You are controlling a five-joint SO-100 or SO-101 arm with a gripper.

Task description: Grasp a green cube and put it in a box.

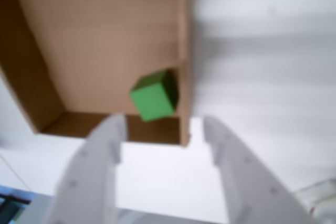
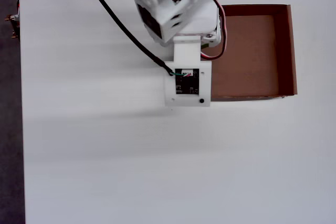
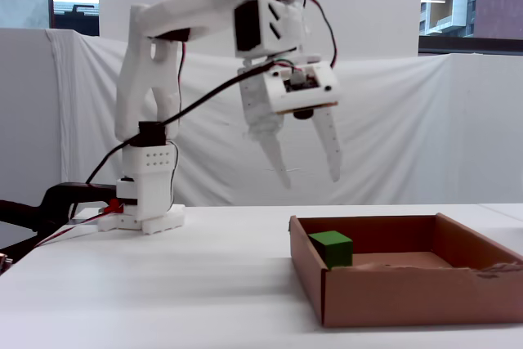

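The green cube lies inside the brown cardboard box, close to one corner, against a side wall. In the fixed view the green cube sits at the left end of the box. My white gripper hangs open well above that end, with nothing between its fingers. The wrist view shows the gripper with its two fingers spread wide over the box's near wall and the table. In the overhead view the arm's wrist covers the left edge of the box, and the cube is hidden there.
The arm's base stands at the back left of the white table, with cables trailing off to the left. A white cloth backdrop hangs behind the table. The box's floor is bare on the right.
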